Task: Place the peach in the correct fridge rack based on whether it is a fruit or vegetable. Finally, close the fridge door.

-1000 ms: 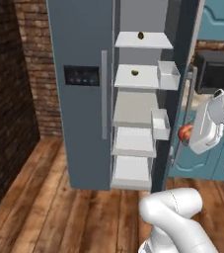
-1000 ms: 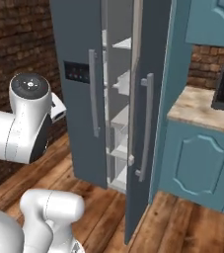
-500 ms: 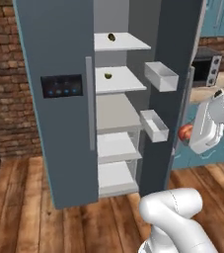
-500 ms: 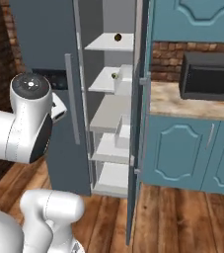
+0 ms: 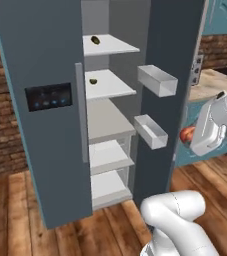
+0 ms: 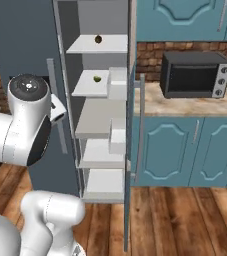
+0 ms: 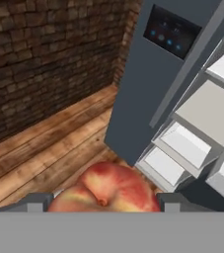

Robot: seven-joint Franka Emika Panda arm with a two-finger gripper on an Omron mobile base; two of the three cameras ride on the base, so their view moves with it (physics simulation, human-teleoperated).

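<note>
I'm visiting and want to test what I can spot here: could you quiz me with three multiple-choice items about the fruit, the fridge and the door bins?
1. Where is the peach?
A. On the top shelf
B. Between the gripper's fingers
C. On the floor

2. How many pale bins hang on the open door's inner face?
A. Two
B. Four
C. None

3. What state is the fridge door in?
A. Shut
B. Open
C. Removed

Answers:
1 B: in the hand view the peach sits at the gripper, away from the shelves.
2 A: an upper bin and a lower bin show.
3 B: the fridge door stands swung out, and the fridge rack is exposed.
</note>
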